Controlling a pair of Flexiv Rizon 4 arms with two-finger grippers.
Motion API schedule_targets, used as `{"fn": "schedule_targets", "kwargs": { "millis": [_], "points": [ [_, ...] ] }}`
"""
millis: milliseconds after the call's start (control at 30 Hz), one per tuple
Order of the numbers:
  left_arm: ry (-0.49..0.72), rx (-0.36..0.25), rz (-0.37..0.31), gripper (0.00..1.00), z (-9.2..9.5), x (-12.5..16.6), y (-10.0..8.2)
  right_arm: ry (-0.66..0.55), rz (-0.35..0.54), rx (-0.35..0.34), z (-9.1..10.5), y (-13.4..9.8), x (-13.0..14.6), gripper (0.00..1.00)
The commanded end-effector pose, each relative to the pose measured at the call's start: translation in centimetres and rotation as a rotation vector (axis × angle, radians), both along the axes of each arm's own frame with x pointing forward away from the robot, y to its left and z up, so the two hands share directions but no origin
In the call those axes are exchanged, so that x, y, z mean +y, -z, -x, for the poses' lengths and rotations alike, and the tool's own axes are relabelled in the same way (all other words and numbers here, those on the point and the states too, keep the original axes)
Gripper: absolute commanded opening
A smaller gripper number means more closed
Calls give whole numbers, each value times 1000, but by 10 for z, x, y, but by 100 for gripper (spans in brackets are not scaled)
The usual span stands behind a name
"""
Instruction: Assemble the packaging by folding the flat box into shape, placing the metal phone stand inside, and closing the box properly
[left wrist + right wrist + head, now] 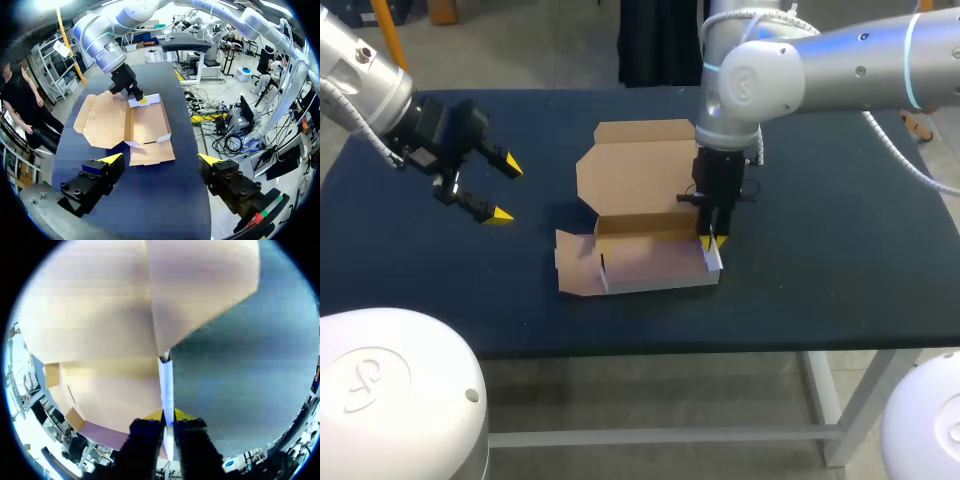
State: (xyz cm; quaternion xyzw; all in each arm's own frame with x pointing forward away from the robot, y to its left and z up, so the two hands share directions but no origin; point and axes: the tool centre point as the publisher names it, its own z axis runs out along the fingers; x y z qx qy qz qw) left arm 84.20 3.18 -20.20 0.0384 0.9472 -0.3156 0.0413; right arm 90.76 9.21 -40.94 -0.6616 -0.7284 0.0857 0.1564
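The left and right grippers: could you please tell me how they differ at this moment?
The left gripper is open and holds nothing; the right gripper is shut on the box wall. The left hangs apart from the box, pointing sideways; the right points down at its corner. Both have yellow-tipped fingers.

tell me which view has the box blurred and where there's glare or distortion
Right wrist view: box very close, soft and blurred; only its flap edge in the right hand looks clearer. Head view: even light, box sharp, bright sheen on the right arm. Left wrist view: fisheye bends the table edges, box sharp.
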Motion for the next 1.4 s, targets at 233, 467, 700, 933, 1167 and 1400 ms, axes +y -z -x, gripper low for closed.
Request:
{"fn": "schedule_targets", "kwargs": {
  "millis": [233,467,700,933,1167,1400],
  "points": [
    [0,2,-4,100,1,1,-1,29,2,-106,6,6,1,11],
    [0,2,-4,100,1,1,-1,35,-3,-150,6,8,2,16],
    [0,2,-4,100,1,1,-1,54,10,-210,6,8,3,15],
    [0,2,-4,100,1,1,-1,69,6,-261,7,9,4,18],
    [0,2,-4,100,1,1,-1,76,9,-294,7,10,3,19],
    [0,2,-4,100,1,1,-1,97,44,-331,7,11,3,14]
  ]
}}
